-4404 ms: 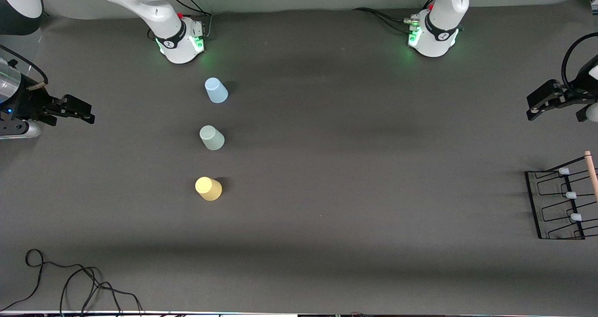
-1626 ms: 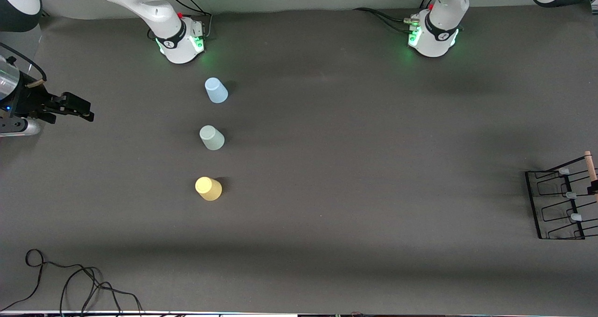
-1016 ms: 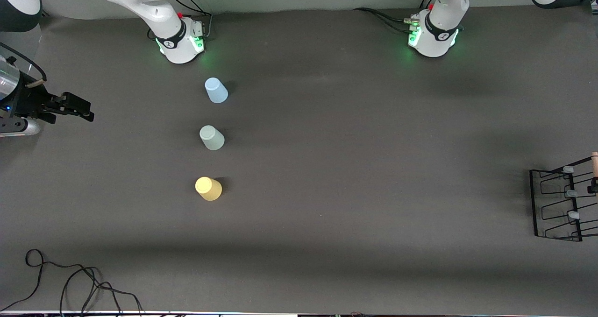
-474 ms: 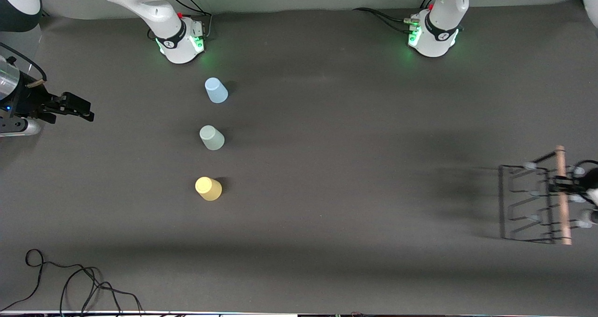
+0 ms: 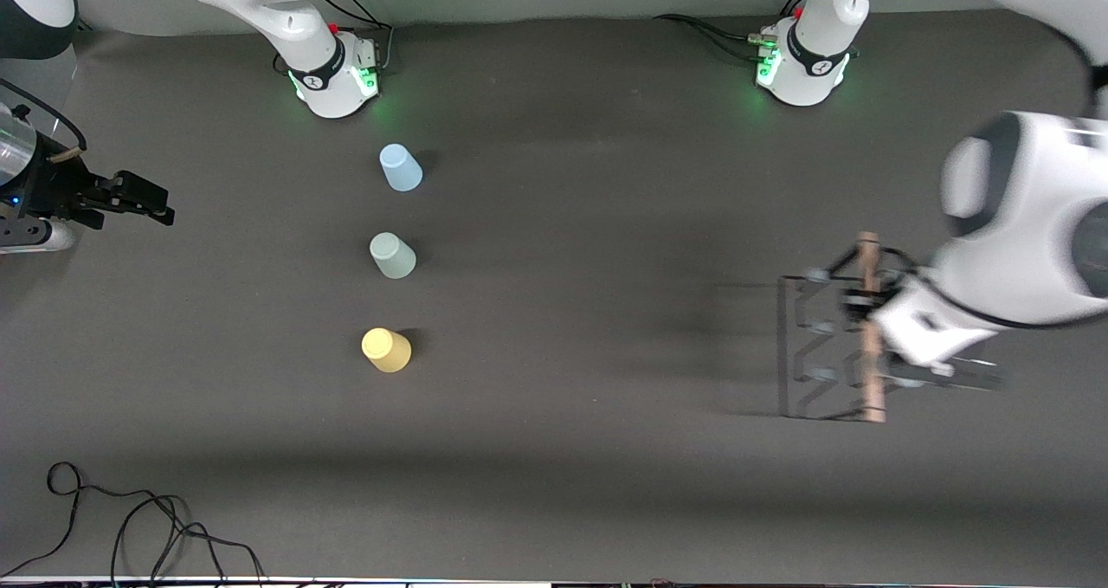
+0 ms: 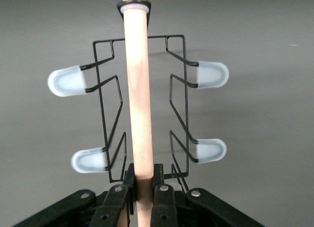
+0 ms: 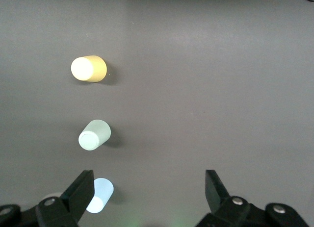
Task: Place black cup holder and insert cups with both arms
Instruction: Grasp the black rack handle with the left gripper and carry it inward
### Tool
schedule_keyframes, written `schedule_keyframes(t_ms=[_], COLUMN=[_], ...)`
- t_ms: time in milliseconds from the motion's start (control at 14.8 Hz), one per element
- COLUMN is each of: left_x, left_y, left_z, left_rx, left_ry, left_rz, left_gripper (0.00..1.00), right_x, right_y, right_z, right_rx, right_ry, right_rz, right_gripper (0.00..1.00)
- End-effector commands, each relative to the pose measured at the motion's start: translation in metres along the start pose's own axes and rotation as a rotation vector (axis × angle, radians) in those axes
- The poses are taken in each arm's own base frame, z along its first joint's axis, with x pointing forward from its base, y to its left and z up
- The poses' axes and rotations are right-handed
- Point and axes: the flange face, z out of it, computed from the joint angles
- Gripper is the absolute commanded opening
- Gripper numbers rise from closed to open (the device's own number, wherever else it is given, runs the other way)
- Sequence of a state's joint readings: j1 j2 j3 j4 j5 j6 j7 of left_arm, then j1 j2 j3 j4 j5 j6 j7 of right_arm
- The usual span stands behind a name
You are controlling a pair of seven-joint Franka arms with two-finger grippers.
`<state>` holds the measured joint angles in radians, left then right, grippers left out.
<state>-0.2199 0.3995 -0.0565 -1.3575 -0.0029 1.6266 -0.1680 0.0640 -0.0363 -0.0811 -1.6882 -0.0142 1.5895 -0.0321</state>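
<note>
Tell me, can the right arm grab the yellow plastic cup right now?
Probably yes. The right tool hangs open at the right arm's end of the table, holding nothing. The small yellow plastic cup stands upside down on bare mat with nothing beside it, and the left tool is busy gripping the black wire rack's wooden rod.

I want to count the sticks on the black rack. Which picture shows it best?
The left wrist view: the black cup holder fills it, sharp, its wooden rod clamped by the left gripper. The front view shows it small and blurred. The right wrist view misses it.
</note>
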Motion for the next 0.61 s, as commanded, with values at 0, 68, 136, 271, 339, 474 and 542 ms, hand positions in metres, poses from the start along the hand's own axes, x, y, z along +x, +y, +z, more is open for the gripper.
schedule_keyframes(t_ms=[0,68,136,271,339,474,542], left_x=[-0.025,-0.032,-0.037,-0.048,-0.053,-0.067,-0.071], left_y=[0.082,0.112,0.141,0.191,0.217,0.268,0.282], left_z=[0.002,0.006,0.018,0.043,0.059,0.101,0.116], left_rx=[0.012,0.01,0.014,0.012,0.009,0.02,0.025], left_ry=[0.009,0.015,0.017,0.038,0.049,0.041,0.034], left_rz=[-0.042,-0.037,-0.033,-0.037,-0.05,-0.062,-0.068], left_gripper=[0.0,0.0,0.0,0.0,0.0,0.0,0.0], right_x=[-0.006,-0.006,-0.006,-0.007,-0.007,-0.007,-0.007], right_y=[-0.001,-0.001,-0.001,-0.001,-0.001,-0.001,-0.001], right_z=[-0.004,-0.004,-0.004,-0.005,-0.004,-0.004,-0.004], right_rx=[0.013,0.013,0.013,0.013,0.013,0.013,0.013], right_ry=[0.001,0.001,0.001,0.003,0.001,0.001,0.0], right_rz=[0.003,0.001,0.003,0.001,0.001,0.003,0.001], right_gripper=[1.0,1.0,1.0,1.0,1.0,1.0,1.0])
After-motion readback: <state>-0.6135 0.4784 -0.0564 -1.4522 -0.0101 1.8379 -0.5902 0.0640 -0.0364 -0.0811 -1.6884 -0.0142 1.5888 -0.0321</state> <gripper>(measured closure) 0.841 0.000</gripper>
